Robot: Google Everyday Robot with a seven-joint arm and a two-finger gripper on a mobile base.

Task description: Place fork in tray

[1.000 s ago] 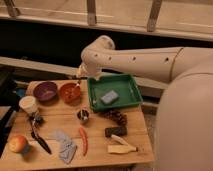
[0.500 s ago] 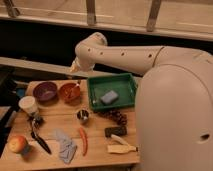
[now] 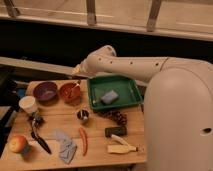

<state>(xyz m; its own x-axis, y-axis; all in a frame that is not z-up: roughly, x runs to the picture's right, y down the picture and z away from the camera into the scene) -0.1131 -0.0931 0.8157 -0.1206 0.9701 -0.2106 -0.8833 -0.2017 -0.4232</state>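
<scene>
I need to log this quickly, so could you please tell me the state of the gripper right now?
Gripper: open, nothing visibly held, hovering over the far side of the round orange bowl.

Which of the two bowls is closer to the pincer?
The orange bowl: the pincer hovers above its rear rim, while the purple bowl lies farther away.

On the wooden desk (image 3: 100,146), the green rectangular plastic tray (image 3: 128,92) sits rear right, a grey block (image 3: 109,97) in it. The round orange bowl (image 3: 63,93) lies just left of it, the round purple bowl (image 3: 45,92) further left. The gripper (image 3: 77,72) hangs above the orange bowl's rear edge.
</scene>
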